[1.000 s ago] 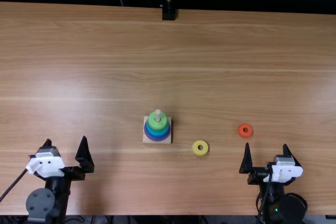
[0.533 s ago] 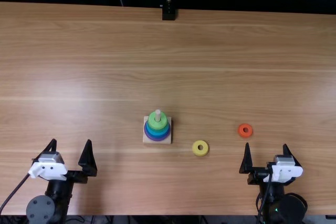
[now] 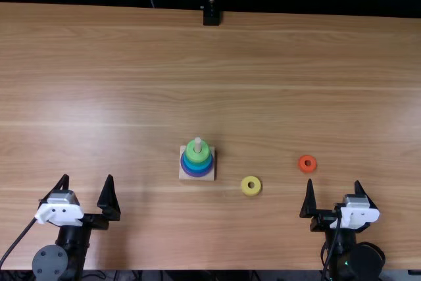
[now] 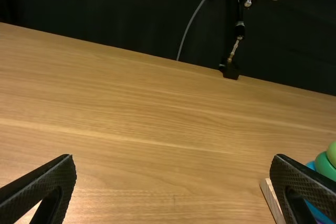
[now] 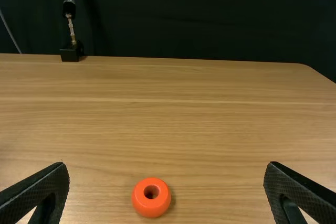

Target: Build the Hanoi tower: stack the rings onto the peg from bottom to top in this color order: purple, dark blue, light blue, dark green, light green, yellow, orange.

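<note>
The wooden peg stands on a square base near the middle of the table. Its rings run from purple at the bottom through blue shades to a light green ring on top; a darker green edge shows under it in the left wrist view. A yellow ring lies right of the base, an orange ring farther right. My left gripper, also in the left wrist view, is open and holds nothing. My right gripper, also in the right wrist view, stands open near the orange ring.
A camera stand is at the table's far edge, with a cable beside it. A dark cloth hangs behind the wooden table. Both arms rest at the near edge.
Over the last second my left gripper has shifted slightly to the right and straightened a little. The right arm, peg and rings have stayed still.
</note>
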Controlling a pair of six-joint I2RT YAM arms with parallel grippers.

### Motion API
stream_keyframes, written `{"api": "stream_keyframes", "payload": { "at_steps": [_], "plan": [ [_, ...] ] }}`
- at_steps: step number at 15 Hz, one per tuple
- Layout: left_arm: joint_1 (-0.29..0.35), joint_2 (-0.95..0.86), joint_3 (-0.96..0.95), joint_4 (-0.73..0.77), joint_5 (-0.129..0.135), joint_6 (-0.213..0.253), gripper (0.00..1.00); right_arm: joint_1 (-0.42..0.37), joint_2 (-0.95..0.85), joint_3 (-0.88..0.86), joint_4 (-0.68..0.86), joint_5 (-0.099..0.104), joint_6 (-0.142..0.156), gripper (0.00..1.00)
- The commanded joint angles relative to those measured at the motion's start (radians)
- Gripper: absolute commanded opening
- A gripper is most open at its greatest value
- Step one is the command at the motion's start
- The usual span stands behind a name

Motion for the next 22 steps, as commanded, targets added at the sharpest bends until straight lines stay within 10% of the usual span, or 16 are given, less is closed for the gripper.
{"api": "stream_keyframes", "payload": {
  "at_steps": [1,11,15,22],
  "plan": [
    [0.009,-0.012,-0.021,0.001,0.005,0.010,1.00,-0.013,-0.016,-0.017,-0.027,0.011,-0.001,1.00],
    [0.005,-0.012,-0.021,0.003,0.014,0.016,1.00,-0.013,-0.016,-0.017,-0.029,0.011,-0.001,1.00],
    [0.008,-0.012,-0.021,0.007,0.007,0.266,1.00,-0.013,-0.015,-0.017,-0.027,0.009,-0.001,1.00],
    [0.008,-0.012,-0.021,0.003,0.007,0.281,1.00,-0.013,-0.016,-0.017,-0.029,0.011,-0.001,1.00]
  ]
}}
